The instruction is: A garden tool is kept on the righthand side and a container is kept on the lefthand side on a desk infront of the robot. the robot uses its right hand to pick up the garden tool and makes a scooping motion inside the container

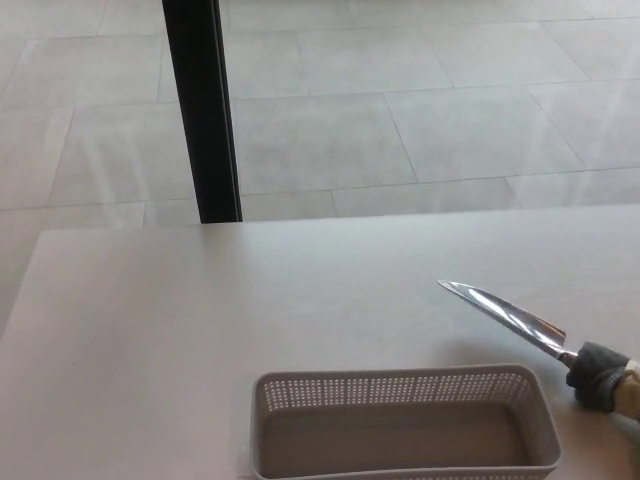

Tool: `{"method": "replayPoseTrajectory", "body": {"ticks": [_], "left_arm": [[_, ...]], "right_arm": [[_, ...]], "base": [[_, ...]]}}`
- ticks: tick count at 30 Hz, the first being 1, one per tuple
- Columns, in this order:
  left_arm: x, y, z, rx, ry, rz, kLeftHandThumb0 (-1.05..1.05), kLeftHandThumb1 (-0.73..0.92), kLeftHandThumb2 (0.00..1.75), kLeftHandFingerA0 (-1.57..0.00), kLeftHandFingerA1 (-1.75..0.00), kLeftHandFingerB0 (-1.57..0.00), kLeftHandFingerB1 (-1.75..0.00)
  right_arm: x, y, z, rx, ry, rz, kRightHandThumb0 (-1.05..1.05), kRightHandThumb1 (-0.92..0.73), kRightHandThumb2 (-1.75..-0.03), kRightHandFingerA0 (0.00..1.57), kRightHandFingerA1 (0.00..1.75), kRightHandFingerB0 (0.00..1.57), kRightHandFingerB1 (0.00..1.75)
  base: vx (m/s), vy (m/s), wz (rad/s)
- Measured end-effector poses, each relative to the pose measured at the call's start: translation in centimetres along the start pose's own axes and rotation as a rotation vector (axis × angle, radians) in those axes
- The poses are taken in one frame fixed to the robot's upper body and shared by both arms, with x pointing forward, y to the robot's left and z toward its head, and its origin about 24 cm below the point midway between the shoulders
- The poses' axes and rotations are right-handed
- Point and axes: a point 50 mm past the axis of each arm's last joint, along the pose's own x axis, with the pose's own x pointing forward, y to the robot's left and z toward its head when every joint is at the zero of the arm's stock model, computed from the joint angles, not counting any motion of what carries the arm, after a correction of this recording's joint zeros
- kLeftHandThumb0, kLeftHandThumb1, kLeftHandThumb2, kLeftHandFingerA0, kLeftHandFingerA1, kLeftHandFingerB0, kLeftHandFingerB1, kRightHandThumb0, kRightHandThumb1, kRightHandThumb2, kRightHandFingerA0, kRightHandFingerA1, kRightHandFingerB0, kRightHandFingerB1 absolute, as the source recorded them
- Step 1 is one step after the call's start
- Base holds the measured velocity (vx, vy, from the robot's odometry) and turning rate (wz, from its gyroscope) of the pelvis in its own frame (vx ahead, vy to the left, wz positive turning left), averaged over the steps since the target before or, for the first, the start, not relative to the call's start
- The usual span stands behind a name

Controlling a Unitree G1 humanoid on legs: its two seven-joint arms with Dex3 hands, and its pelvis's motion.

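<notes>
Beside basket (pixel 400 420), trowel (pixel 510 318) (blade raised)

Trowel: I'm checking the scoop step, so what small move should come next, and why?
Probably swing the trowel left and tip its blade down into the basket. The blade points up-left over the desk, outside the basket's right rim, and the basket looks empty. The hand holding it is out of view.

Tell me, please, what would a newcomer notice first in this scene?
Probably the garden tool, its shiny pointed metal blade aimed up and to the left above the pale desk, at the right edge. Next, the empty grey perforated container at the near edge, just left of the blade. A black post rises behind the desk.
</notes>
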Motion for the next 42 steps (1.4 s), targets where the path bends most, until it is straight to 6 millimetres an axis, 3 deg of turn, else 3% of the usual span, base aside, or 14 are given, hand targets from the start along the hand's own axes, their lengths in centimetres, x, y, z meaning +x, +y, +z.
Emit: {"method": "replayPoseTrajectory", "body": {"ticks": [14, 15, 16, 22, 27, 28, 29, 30, 31, 34, 39, 40, 41, 42], "left_arm": [[0.0, 0.2, 0.0, -0.001, 0.006, 0.005, -0.38, 0.51, 0.85, -0.5, -0.62, -0.32, -0.51], [0.0, 0.2, 0.0, -0.002, 0.007, 0.005, -0.49, 0.64, 0.6, -0.58, -0.44, -0.44, -0.37], [0.1, 0.1, 0.1, -0.006, 0.009, 0.005, -0.49, 0.64, 0.6, -0.58, -0.44, -0.44, -0.37], [0.4, -0.6, 1.5, -0.023, 0.001, -0.007, -0.51, 0.68, 0.6, -0.58, -0.43, -0.48, -0.37], [0.6, -0.8, 2.1, -0.028, -0.003, -0.012, -0.53, 0.65, 0.61, -0.56, -0.43, -0.44, -0.37], [0.6, -0.8, 2.1, -0.028, -0.002, -0.011, -0.46, 0.52, 0.93, -0.54, -0.62, -0.31, -0.5], [0.6, -0.8, 2.2, -0.028, -0.002, -0.011, -0.46, 0.52, 0.93, -0.54, -0.62, -0.31, -0.5], [0.6, -0.8, 2.2, -0.028, -0.001, -0.011, -0.51, 0.67, 0.6, -0.61, -0.44, -0.48, -0.37], [0.6, -0.8, 2.2, -0.028, 0.0, -0.011, -0.52, 0.64, 0.6, -0.58, -0.44, -0.45, -0.37], [0.6, -0.9, 2.1, -0.03, 0.006, -0.011, -0.5, 0.65, 0.6, -0.57, -0.44, -0.45, -0.37], [0.6, -0.7, 2.1, -0.029, 0.01, -0.007, -0.54, 0.64, 0.61, -0.57, -0.45, -0.43, -0.37], [0.6, -0.7, 2.2, -0.028, 0.009, -0.006, -0.56, 0.65, 0.63, -0.58, -0.46, -0.42, -0.37], [0.6, -0.7, 2.3, -0.027, 0.007, -0.005, -0.55, 0.64, 0.62, -0.57, -0.45, -0.43, -0.37], [0.6, -0.7, 2.4, -0.026, 0.005, -0.005, -0.44, 0.51, 0.93, -0.54, -0.62, -0.31, -0.5]], "right_arm": [[0.5, -6.2, -1.6, 0.012, -0.123, -0.241, -0.09, -0.43, -1.08, 0.94, 1.7, 0.8, 1.39], [0.5, -6.6, -1.6, 0.011, -0.135, -0.254, -0.09, -0.42, -1.07, 0.92, 1.71, 0.74, 1.44], [0.5, -6.9, -1.7, 0.006, -0.147, -0.266, -0.09, -0.42, -1.07, 0.92, 1.71, 0.74, 1.44], [0.3, -9.1, -1.8, -0.063, -0.253, -0.328, -0.15, -0.46, -0.7, 0.87, 1.69, 0.74, 1.54], [0.0, -10.8, -2.0, -0.146, -0.343, -0.351, -0.16, -0.45, -0.86, 0.92, 1.71, 0.8, 1.54], [-0.2, -11.2, -2.1, -0.172, -0.37, -0.355, -0.18, -0.48, -0.8, 0.9, 1.68, 0.77, 1.51], [-0.3, -11.5, -2.1, -0.185, -0.385, -0.359, -0.18, -0.48, -0.8, 0.9, 1.68, 0.77, 1.51], [-0.3, -11.7, -2.2, -0.198, -0.401, -0.364, -0.21, -0.53, -0.77, 0.91, 1.67, 0.78, 1.5], [-0.4, -11.9, -2.2, -0.208, -0.415, -0.367, -0.26, -0.56, -0.7, 0.94, 1.64, 0.86, 1.33], [-0.7, -12.6, -2.4, -0.244, -0.457, -0.372, -0.27, -0.58, -0.71, 0.91, 1.7, 0.83, 1.43], [-1.1, -13.4, -2.9, -0.302, -0.514, -0.37, -0.15, -0.45, -0.79, 0.9, 1.72, 0.81, 1.51], [-1.2, -13.5, -2.9, -0.308, -0.525, -0.369, -0.16, -0.44, -0.85, 1.11, 1.61, 0.81, 1.35], [-1.2, -13.4, -3.0, -0.311, -0.532, -0.367, -0.13, -0.45, -0.8, 0.9, 1.7, 0.8, 1.49], [-1.3, -13.5, -3.0, -0.319, -0.545, -0.364, -0.11, -0.43, -0.8, 0.91, 1.7, 0.81, 1.48]], "base": [[0.0, 0.0, 0.0], [0.0, 0.0, 0.0], [0.0, 0.0, 0.0], [0.0, 0.0, 0.0], [0.0, 0.0, 0.0], [0.0, 0.0, 0.0], [0.0, 0.0, 0.0], [0.0, 0.0, 0.0], [0.0, 0.0, 0.0], [0.0, 0.0, 0.0], [0.0, 0.0, 0.0], [0.0, 0.0, 0.0], [0.0, 0.0, 0.0], [0.0, 0.0, 0.0]]}}
